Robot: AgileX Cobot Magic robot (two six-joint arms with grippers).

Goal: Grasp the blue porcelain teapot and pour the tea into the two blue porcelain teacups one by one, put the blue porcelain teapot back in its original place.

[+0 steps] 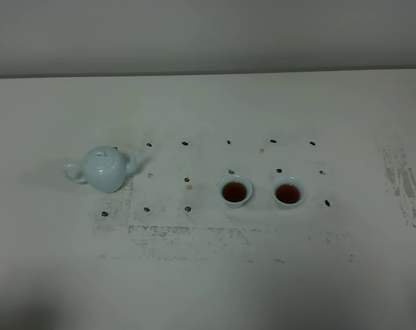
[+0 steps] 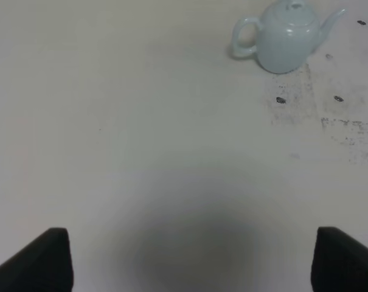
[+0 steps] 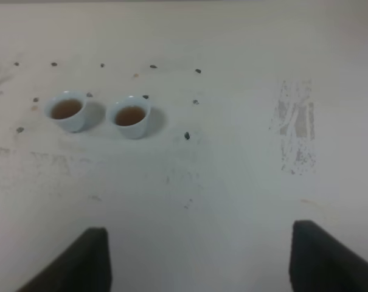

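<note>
Our left gripper (image 2: pixel 190 258) is hanging wide open above bare table, gripping nothing, and our right gripper (image 3: pixel 199 258) is likewise spread wide and empty. We are seeing the blue porcelain teapot (image 1: pixel 104 169) sitting upright on the left part of the white table (image 1: pixel 208 275), lid on, spout pointing toward the cups and handle facing away. Well apart to its right, the two blue porcelain teacups (image 1: pixel 235 191) are standing side by side, close but not touching, each holding dark tea. Small dark marks (image 1: pixel 185 144) are dotting the tabletop around them, and scuffed grey patches (image 1: pixel 403 185) are showing nearby.
</note>
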